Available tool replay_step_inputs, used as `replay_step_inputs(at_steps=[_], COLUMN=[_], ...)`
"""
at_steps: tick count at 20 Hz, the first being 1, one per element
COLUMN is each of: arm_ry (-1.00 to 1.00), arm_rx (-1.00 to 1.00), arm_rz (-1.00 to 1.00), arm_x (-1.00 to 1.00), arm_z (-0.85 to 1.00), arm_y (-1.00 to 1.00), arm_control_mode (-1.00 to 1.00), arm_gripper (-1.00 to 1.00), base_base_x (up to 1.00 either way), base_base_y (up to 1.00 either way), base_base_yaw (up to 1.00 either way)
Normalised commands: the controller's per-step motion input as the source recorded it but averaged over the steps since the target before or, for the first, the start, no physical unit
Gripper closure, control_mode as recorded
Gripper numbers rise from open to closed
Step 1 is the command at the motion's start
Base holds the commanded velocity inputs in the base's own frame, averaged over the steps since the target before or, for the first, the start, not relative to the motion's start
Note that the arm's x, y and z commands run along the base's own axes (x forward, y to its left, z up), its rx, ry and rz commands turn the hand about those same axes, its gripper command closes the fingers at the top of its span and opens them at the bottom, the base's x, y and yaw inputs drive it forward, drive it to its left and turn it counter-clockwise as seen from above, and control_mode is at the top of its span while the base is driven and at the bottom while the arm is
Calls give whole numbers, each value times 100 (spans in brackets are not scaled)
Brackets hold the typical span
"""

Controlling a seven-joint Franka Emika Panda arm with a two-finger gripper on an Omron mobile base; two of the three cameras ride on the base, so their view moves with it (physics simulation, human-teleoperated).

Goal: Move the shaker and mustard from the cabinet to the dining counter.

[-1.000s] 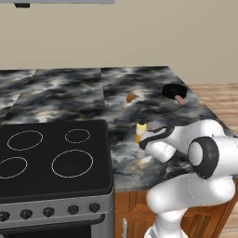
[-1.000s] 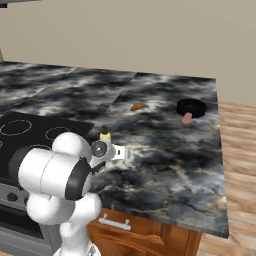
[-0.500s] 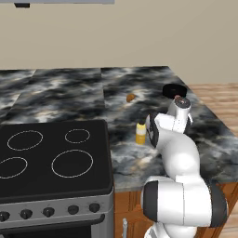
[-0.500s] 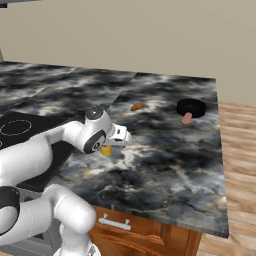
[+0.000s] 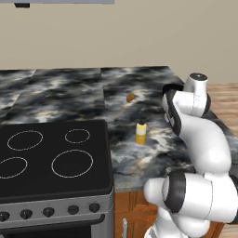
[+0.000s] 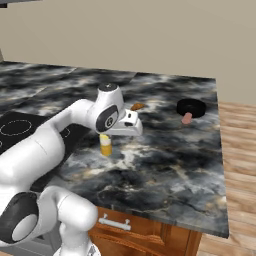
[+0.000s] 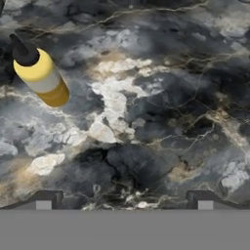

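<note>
Claw (image 7: 124, 200): its two dark tips stand as far apart as they go, near the bottom corners of the hand view. Nothing is between them. They hold nothing and touch nothing.
Under the claw: bare dark stone of the dining counter (image 7: 161, 97), with white and gold streaks.
Mustard (image 7: 41, 75): the small yellow bottle stands upright on the dining counter, free of the claw and off to one side of it. Its dark pointed cap is on top and its lower band is a deeper yellow.
Mustard on the counter: in the left base view the mustard (image 5: 141, 133) stands close to the stove's right edge, about midway between the counter's front and back edges.
Right base view: the mustard (image 6: 105, 145) is partly behind the white arm. The claw (image 6: 131, 125) hangs above the counter, just beside the bottle.
Black dish (image 6: 191, 107): round and dark, near the counter's far right corner, with a small pink thing (image 6: 186, 118) at its front rim.
Brown bit (image 6: 137, 106): a small brown lump lies on the stone, farther back than the mustard.
Stove (image 5: 51, 160): a black top with white ring marks, set at the counter's left.
What the hand view adds: the wide gap between the tips. The base views do not show that clearly.
What the base views add: the dish, the brown bit and the stove.
</note>
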Motion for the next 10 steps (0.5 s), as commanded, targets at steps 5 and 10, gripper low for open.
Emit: replay_step_inputs(at_steps=[5,10], arm_ry=[0,0], arm_rx=[12,10], arm_rz=[3,3], arm_x=[-21,-19], arm_z=[0,5], arm_y=[-7,-1], arm_control_mode=[-100,-100], arm_gripper=[-100,-100], base_base_x=[0,0], base_base_y=[0,0], base_base_yaw=[0,0])
